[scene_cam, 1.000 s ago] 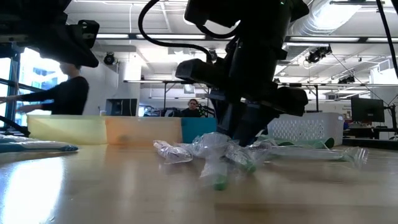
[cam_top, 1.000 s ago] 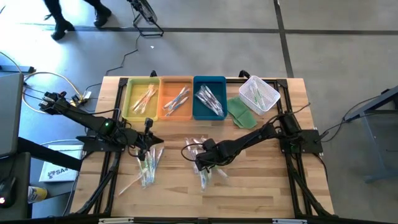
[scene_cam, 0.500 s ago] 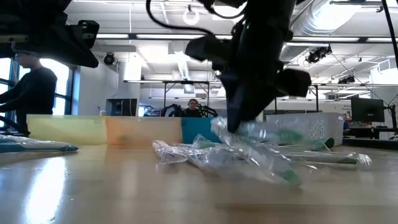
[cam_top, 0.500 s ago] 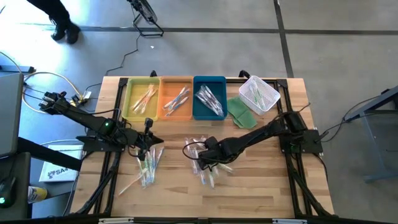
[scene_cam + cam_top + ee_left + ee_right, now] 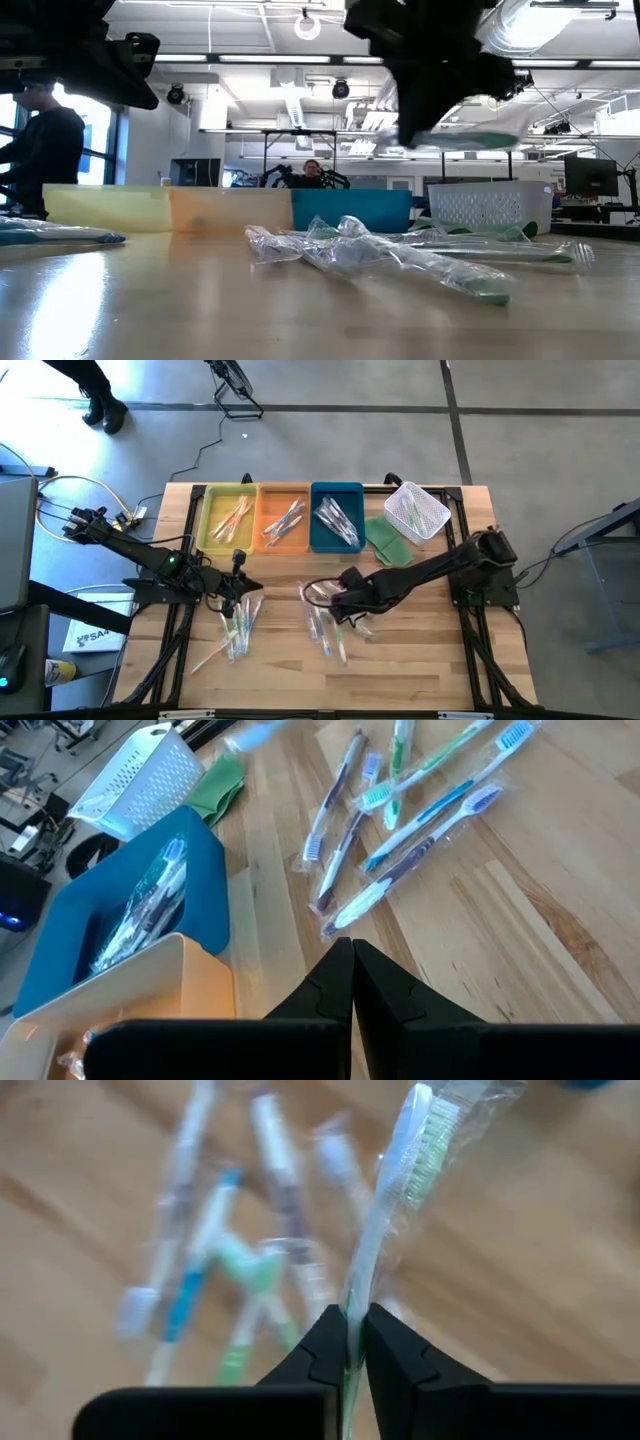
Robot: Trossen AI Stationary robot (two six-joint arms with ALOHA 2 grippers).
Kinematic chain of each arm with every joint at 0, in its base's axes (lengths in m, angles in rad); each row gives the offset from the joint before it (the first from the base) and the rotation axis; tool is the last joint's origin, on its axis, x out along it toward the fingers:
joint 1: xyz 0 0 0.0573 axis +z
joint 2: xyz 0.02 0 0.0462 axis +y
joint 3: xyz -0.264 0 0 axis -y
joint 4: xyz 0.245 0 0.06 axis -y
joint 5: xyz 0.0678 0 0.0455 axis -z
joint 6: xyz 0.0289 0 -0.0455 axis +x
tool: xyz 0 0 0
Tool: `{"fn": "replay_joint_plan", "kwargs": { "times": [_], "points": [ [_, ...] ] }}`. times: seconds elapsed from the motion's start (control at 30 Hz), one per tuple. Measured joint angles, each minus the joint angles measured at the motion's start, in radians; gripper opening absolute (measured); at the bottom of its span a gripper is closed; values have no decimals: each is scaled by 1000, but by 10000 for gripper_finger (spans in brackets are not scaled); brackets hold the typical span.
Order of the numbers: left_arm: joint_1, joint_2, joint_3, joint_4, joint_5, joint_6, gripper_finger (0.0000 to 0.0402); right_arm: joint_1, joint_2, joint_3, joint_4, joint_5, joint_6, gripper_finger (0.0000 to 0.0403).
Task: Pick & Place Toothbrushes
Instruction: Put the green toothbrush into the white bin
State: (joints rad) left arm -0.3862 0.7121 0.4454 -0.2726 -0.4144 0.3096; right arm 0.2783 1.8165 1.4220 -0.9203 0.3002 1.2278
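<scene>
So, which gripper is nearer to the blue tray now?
Right. The right gripper is just in front of the blue tray, shut on a wrapped toothbrush. The left gripper is farther, before the yellow tray.

The loose toothbrushes [image 5: 215,1270] on the desk are blurred; the held toothbrush's [image 5: 395,1200] handle is hidden between pincer fingers.
</scene>
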Motion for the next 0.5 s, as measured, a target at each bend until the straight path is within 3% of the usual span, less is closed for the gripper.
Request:
{"fn": "replay_joint_plan", "kwargs": {
  "times": [0.27, 0.5],
  "points": [
    [0, 0, 0, 0, 0, 0, 3, -36, -79, 0, -297, 142, 47, 16],
    [0, 0, 0, 0, -5, 0, 3, -144, -128, 0, -427, 221, -116, 15]
  ]
}}
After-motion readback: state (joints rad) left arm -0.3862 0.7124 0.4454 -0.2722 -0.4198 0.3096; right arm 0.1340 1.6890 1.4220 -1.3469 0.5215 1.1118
